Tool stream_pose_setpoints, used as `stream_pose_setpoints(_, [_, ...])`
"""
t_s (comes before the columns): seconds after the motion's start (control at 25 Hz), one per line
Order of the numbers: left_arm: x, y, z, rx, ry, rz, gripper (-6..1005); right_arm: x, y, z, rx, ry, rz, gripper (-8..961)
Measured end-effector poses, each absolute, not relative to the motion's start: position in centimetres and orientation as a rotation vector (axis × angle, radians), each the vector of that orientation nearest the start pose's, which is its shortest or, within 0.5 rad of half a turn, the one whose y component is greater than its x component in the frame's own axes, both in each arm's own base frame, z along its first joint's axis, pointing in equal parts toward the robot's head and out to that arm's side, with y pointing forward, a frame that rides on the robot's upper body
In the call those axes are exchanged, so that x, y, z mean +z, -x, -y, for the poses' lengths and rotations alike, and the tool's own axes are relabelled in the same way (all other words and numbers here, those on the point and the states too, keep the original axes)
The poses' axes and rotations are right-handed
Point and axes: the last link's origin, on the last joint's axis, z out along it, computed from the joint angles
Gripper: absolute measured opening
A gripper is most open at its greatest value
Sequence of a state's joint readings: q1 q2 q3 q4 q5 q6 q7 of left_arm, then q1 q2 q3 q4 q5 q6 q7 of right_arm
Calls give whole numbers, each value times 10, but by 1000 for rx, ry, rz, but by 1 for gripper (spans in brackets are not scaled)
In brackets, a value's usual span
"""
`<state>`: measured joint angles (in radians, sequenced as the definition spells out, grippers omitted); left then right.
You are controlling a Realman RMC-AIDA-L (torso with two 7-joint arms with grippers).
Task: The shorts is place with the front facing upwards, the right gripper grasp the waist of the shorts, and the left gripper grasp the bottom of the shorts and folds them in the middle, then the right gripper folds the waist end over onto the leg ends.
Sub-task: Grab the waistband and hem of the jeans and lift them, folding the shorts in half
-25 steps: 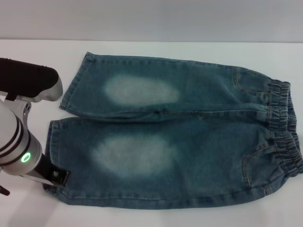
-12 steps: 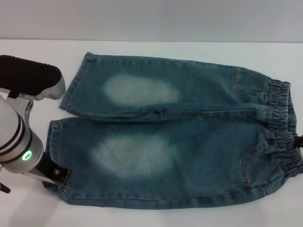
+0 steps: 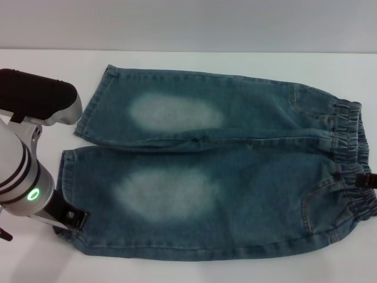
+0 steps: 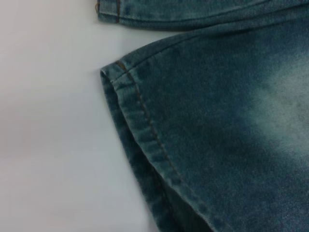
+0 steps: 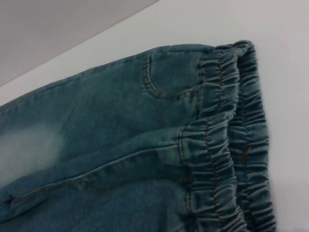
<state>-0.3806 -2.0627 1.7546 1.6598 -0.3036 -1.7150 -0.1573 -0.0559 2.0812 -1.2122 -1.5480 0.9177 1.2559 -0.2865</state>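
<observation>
Shorts [image 3: 224, 177] lie flat on the white table [image 3: 194, 65], waist [image 3: 353, 159] on our right. Our left gripper [image 3: 73, 221] sits at the near hem, right gripper [image 3: 368, 180] at the waistband; whether either is clenched, we cannot tell. We should pinch both layers squarely before lifting.

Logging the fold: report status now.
Left gripper at near leg hem. Right gripper at waist edge. Shorts flat, unfolded. Nothing in the way.

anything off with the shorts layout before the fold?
Nothing damaged. The shorts lie flat, front up, though the far leg's hem sits set back from the near leg's. The left gripper is at the near hem; the right gripper is just at the waist.
</observation>
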Motion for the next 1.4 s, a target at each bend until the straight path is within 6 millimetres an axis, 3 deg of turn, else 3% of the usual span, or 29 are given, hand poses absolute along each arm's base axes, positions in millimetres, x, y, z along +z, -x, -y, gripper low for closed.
stream_pose_setpoints(1.28, [-6, 199, -286, 709, 2060, 1359, 69, 45, -315, -261, 241, 1839, -1805, 813])
stream_pose_setpoints(1.4, [-6, 199, -286, 711, 2062, 1359, 71, 44, -318, -260, 232, 1851, -1800, 732])
